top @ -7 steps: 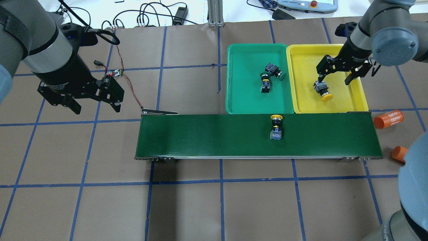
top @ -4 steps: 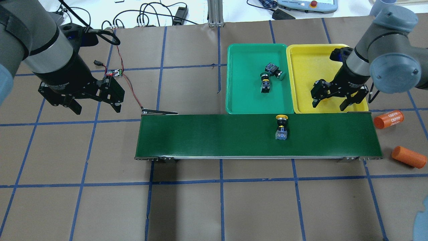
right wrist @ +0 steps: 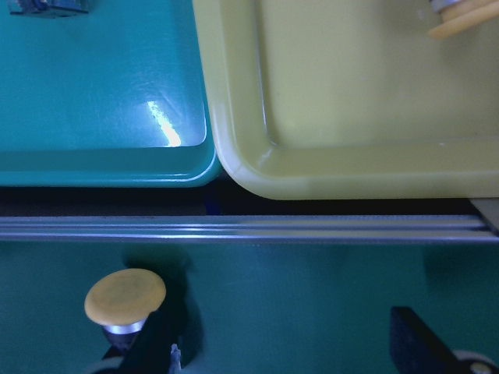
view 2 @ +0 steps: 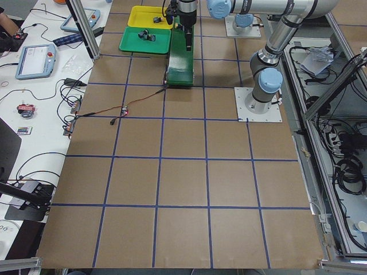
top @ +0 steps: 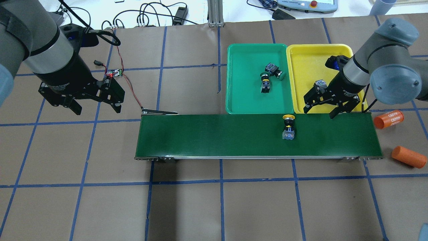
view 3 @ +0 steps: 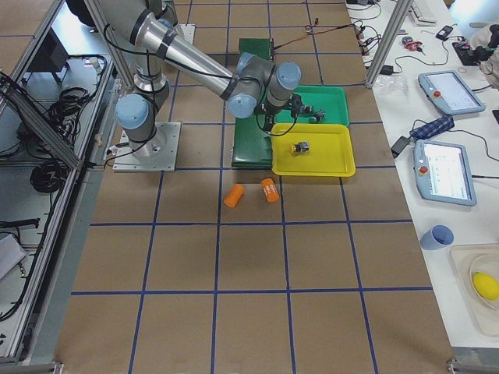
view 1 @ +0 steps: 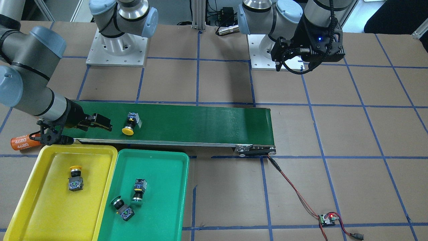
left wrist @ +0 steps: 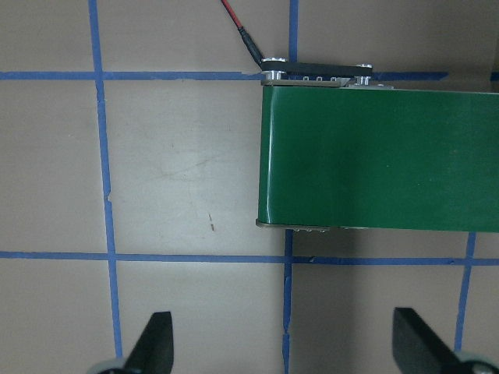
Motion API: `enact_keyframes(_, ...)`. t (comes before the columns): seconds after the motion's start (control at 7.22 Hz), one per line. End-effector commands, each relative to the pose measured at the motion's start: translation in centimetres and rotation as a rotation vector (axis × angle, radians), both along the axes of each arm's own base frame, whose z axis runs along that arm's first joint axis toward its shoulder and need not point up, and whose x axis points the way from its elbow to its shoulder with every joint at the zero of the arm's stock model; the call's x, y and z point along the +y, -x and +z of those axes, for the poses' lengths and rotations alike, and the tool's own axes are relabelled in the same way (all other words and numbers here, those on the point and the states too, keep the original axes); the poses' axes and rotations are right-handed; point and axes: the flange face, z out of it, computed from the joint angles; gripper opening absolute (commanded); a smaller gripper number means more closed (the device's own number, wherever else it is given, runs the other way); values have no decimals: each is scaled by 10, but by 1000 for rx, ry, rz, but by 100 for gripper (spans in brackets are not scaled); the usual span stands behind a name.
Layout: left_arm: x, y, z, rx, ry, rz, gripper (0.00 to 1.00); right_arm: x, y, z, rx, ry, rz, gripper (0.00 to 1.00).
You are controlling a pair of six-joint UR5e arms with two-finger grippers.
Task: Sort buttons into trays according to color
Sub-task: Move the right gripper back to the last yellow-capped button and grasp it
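**Both tools open, one yellow button on the belt**

My right tool [top: 319,112] hangs spread wide and empty over the near rim of the bright yellow plastic tray [top: 301,60] and the far edge of the long dark-green conveyor belt [top: 207,134]. Just beside it on the belt lies a yellow-capped push-button with a black-and-grey body [top: 288,127], its cap toward the trays. Another yellow-capped button [view 1: 75,179] lies in the yellow tray. A green-capped button [top: 275,71] and a second green-capped button [top: 265,83] lie close together in the green plastic tray [top: 234,100]. My left tool [top: 97,109] hovers over the brown counter [top: 187,207], wide open and holding nothing, well apart from the trays.
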Motion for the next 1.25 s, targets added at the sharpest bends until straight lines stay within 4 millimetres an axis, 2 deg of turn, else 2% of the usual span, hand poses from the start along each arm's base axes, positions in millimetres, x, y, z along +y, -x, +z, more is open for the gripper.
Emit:
enact_keyframes(0.0, 0, 0, -1, 3, -1, 0, 100, 0, -1, -1, -13, -1, -3, 100)
enact_keyframes(0.83, 0, -2, 1, -3, 8, 6, 100, 3, -2, -3, -13, -15, -7, 100)
enact_keyframes(1.11, -2, -3, 2, -3, 19, 20, 100, 10, -6, -12, -7, -35, -1, 100)
